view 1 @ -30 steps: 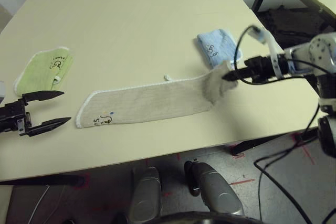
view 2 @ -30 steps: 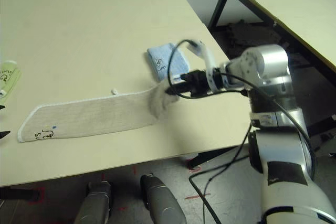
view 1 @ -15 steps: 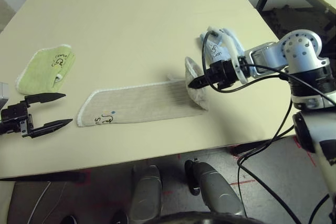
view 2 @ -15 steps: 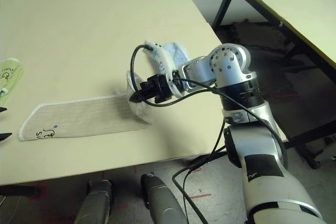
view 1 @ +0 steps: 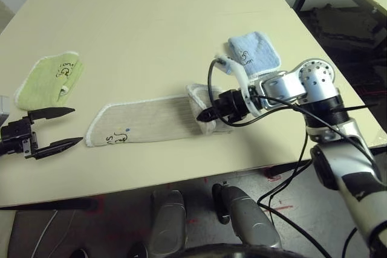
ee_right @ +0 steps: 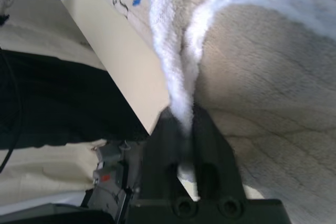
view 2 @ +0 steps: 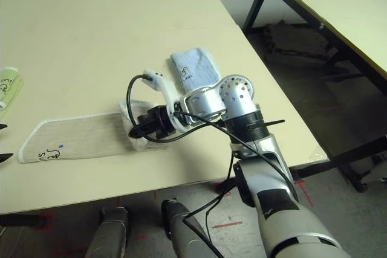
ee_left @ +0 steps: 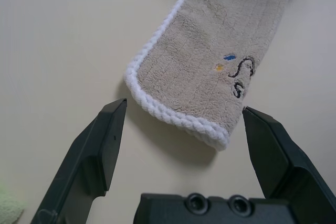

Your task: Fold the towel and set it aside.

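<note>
Beige towel [view 1: 151,119] soft, light, droops; right gripper [view 1: 204,115] pinching white-edged right end. Left gripper [view 1: 77,126] spread; you take logo end.

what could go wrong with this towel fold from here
1. The right gripper pinches only the beige towel's white edging between narrow jaws; the hem may slip out mid-fold.
2. The left gripper hovers open beside the logo end, pinning nothing, so the towel may slide instead of folding.

Towel [view 2: 78,137] end in right hand [view 2: 134,132]
</note>
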You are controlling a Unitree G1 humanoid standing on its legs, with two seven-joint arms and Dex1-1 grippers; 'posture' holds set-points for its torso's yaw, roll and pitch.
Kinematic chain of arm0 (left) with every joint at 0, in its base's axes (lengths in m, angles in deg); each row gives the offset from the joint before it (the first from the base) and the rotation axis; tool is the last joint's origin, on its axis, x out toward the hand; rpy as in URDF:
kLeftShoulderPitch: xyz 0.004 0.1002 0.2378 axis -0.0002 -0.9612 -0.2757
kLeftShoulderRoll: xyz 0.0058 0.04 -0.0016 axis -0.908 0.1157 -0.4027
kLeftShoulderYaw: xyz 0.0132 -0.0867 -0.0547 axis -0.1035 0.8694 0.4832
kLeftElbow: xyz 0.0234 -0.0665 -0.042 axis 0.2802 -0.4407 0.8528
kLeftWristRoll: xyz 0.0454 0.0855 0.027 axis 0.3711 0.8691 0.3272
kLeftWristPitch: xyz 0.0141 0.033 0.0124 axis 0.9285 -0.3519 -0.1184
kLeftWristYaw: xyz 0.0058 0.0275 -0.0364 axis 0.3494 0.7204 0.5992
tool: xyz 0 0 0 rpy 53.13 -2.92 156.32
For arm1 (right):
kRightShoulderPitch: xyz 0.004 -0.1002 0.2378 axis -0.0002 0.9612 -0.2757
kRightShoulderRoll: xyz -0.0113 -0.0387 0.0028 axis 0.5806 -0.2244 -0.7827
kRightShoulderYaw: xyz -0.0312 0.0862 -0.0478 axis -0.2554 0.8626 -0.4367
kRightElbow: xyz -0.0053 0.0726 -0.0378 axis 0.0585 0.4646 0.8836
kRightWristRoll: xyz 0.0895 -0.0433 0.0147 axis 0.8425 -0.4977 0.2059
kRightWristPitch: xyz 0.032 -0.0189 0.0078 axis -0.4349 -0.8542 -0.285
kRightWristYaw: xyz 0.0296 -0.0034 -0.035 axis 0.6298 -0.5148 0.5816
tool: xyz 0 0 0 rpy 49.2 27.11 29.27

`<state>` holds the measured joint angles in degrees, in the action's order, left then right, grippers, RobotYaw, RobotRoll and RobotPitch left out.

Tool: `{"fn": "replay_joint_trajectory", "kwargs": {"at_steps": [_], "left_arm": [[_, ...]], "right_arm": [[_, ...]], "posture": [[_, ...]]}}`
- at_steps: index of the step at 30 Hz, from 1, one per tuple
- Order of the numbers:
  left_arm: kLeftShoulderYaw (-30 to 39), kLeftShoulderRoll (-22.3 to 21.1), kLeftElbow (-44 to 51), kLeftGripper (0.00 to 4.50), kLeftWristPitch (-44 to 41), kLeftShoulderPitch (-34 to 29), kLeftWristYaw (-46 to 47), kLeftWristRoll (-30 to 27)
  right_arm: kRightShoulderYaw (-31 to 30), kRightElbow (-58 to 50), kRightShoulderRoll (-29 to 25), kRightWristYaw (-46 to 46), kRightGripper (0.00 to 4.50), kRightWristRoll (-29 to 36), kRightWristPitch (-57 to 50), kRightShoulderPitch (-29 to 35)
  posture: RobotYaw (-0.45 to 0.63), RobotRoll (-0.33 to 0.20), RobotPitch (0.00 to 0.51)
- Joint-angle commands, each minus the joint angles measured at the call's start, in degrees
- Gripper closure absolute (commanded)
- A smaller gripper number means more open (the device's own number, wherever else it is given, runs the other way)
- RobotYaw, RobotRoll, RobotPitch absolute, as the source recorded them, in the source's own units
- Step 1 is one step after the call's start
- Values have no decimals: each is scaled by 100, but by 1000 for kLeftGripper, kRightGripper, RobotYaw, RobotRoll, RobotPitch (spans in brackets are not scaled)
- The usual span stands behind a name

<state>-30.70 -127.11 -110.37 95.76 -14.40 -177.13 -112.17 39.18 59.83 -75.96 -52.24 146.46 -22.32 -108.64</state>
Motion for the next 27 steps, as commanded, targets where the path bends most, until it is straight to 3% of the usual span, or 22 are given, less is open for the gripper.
{"fn": "replay_joint_trajectory", "kwargs": {"at_steps": [1,8,13,14,18,22,25,27], "left_arm": [[93,-82,11,0,-12,-101,-53,23],[81,-47,8,0,-55,3,-53,85],[66,-31,-12,0,-72,86,-53,124],[71,-32,-16,0,-73,87,-53,127],[96,-20,-18,0,-87,80,-53,134],[110,-6,-19,0,-100,72,-53,145],[110,-9,-14,0,-127,105,-53,167],[113,-24,-16,0,-144,129,-53,178]], "right_arm": [[-202,-169,-92,-347,2727,415,214,100],[-372,-272,-365,-668,118,943,637,69],[-116,-634,-463,-374,19,604,914,142],[-89,-982,-623,21,19,44,984,262],[-22,-2124,-1031,1899,854,-1641,1788,997],[-181,-2657,-1093,3361,2333,-3150,3045,1766],[-739,-2672,-1040,4424,3396,-4916,4772,2380],[-863,-2558,-866,4826,4125,-5507,5417,2558]], "posture": [[-16,0,204],[-26,0,203],[-27,0,203],[-29,0,205],[-31,0,209],[-33,0,211],[-35,0,211],[-33,0,211]]}}
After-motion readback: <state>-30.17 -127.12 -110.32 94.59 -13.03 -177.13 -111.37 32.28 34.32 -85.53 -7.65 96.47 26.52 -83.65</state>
